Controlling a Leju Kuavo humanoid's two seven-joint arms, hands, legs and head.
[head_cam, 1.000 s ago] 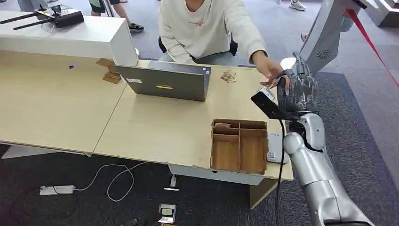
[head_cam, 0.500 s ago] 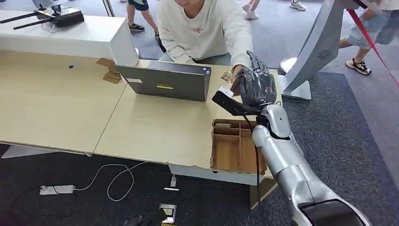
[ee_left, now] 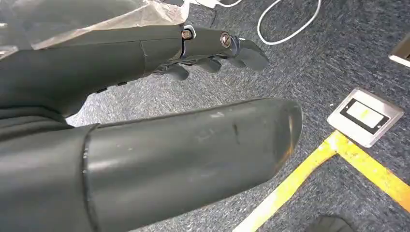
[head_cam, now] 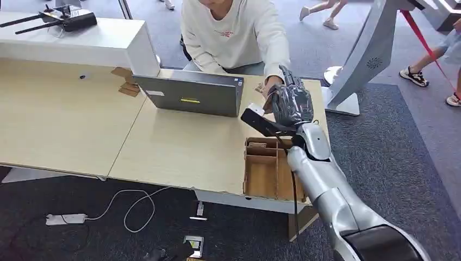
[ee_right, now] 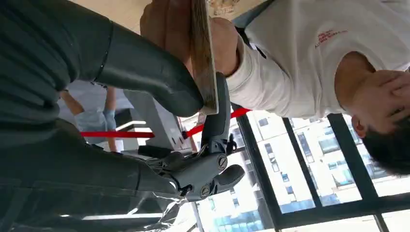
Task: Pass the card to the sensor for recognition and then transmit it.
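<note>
From the head view, the right hand (head_cam: 291,103) hovers at the table's (head_cam: 179,147) two o'clock, meeting a person's hand (head_cam: 270,87). The right wrist view reveals the card (ee_right: 202,58) pinched between thumb and finger. The left hand (ee_left: 145,111) hangs over carpet (ee_left: 338,58), fingers loose, holding nothing.

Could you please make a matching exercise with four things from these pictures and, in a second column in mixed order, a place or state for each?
Things:
1. card
2. laptop
3. wooden tray
4. left hand

Places or states:
A. hangs over the grey carpet, holding nothing
B. near the table's front edge, under the right arm
C. pinched in the right hand, a person's hand on it
D. on the table, before the seated person

Pairs: 1-C, 2-D, 3-B, 4-A
</note>
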